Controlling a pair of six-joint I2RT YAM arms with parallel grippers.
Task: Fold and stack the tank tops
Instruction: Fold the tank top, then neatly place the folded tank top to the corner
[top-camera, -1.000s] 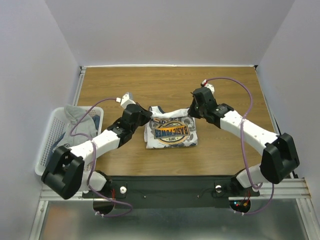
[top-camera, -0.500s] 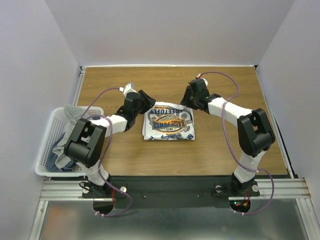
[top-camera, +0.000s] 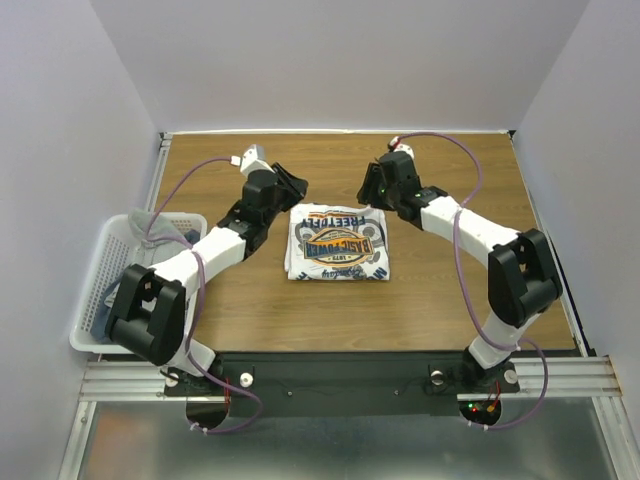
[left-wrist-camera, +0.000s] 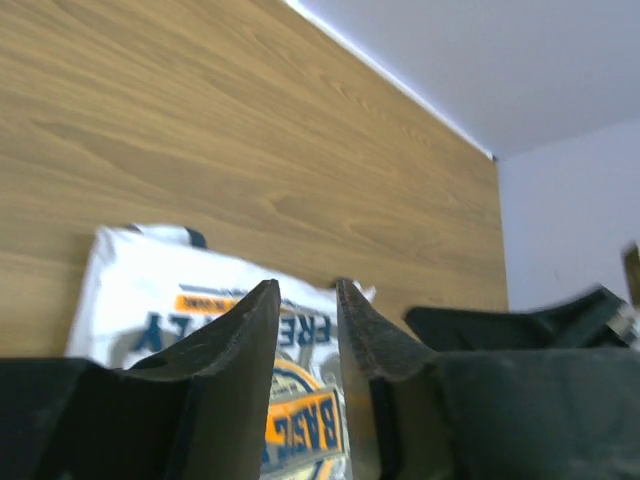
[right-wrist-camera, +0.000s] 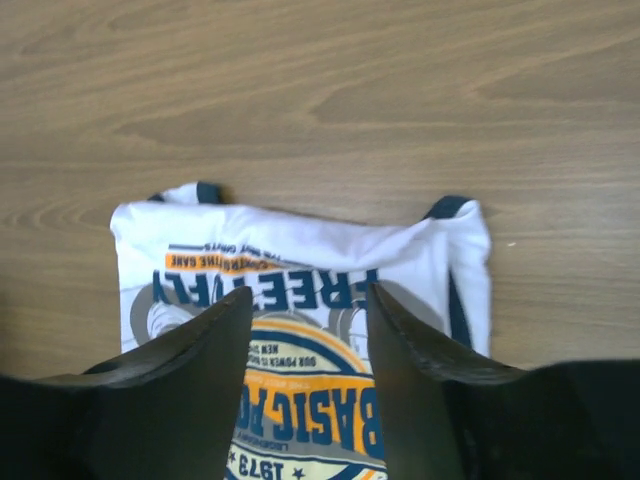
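1. Table (top-camera: 440, 300): wood-grain top and work surface. I judge its middle serves as the folding and stacking spot, within reach of both arms.

2. Basket (top-camera: 92, 300): white lattice, at the table's left edge beside the left arm's base. I take it as the supply bin, kept off the folding area.

3. White tank top (top-camera: 337, 243): lies mid-table as a compact folded rectangle, printed graphic facing up. Navy strap ends peek out along its far edge. It looks squared off enough to start the stack.

4. Grey tank tops (top-camera: 150, 232): crumpled in the basket and not yet folded, so most of the task remains, by my reading.

5. Right gripper (right-wrist-camera: 310, 295): hovers just past the far right corner of the white top. Its jaws stand well apart and empty, touching no cloth.

6. Left gripper (left-wrist-camera: 307, 290): hovers off the far left corner. Its jaws are parted by a narrow gap, with nothing between them and no contact that I can see.
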